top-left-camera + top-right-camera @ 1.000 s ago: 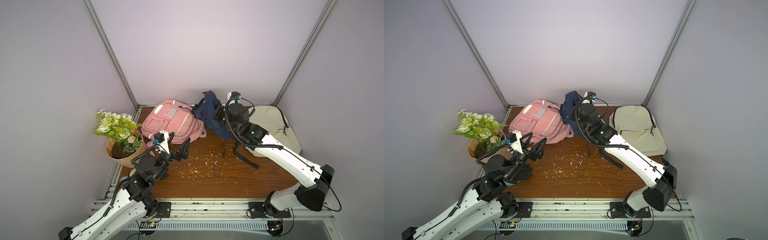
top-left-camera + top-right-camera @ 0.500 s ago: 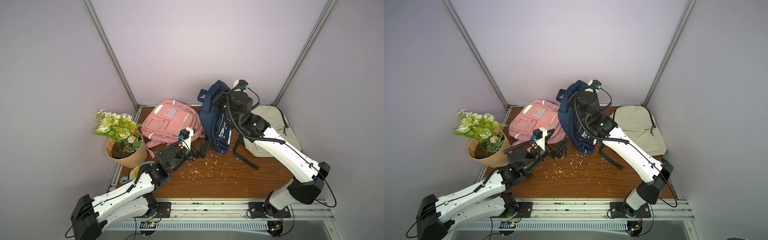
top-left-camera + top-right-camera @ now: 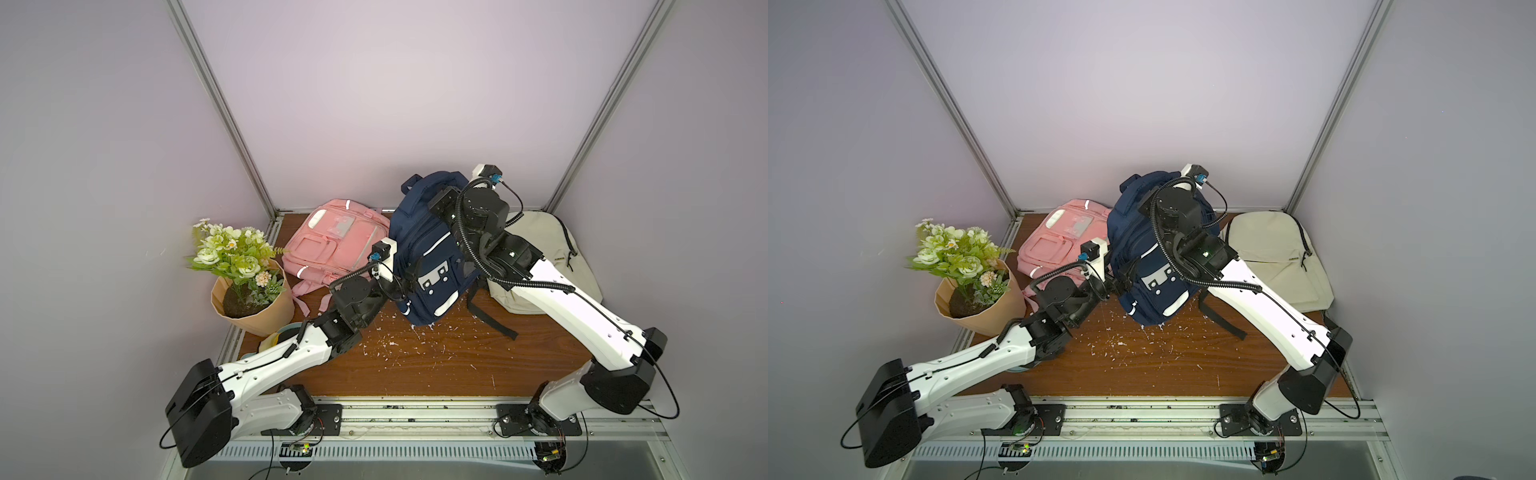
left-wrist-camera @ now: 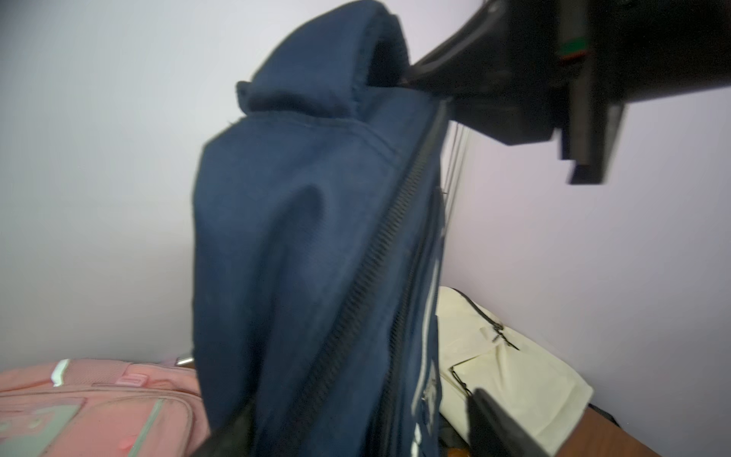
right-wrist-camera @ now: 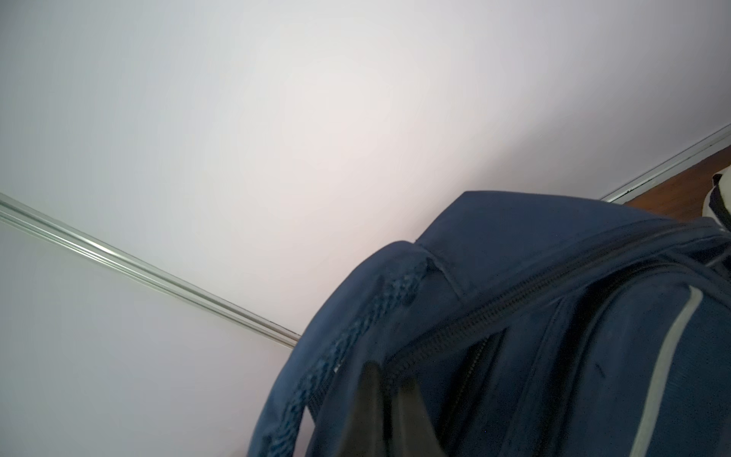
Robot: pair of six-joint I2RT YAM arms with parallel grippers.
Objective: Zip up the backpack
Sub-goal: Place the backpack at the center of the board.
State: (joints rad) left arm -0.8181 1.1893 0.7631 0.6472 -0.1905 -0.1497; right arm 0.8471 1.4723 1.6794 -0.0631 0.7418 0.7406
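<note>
At the far middle of the table point(image 3: 415, 365), both top views show the navy backpack point(image 3: 428, 266) point(image 3: 1150, 266) hoisted nearly upright by its top. It sits between a pink backpack point(image 3: 336, 245) on the left and a beige backpack point(image 3: 548, 249) on the right. Whether its bottom corner rests on the wood or hangs just clear, I cannot tell. Its cloth creases along the side, so the pack is soft and probably light, and it will sag and swing rather than hold its shape. The left gripper point(image 3: 409, 274) is at the pack's lower left edge.

From the left wrist view, the left gripper point(image 4: 356, 411) has its fingers point(image 4: 233, 431) well apart, one on each side of the pack's lower end. The picture is blurred, and I cannot tell whether they press the cloth. A dark zipper point(image 4: 379, 253) runs up the side seam. No puller shows here.

From the right wrist view, the right gripper point(image 5: 389, 380) has its fingers drawn narrow, pinching the navy fabric at the top beside the zipper point(image 5: 514, 292), which gapes a little just by them. I judge that limp cloth will bunch ahead of a slider, so one grip should hold the fabric taut near the track while the other takes the small pull tab, which may slip.
</note>
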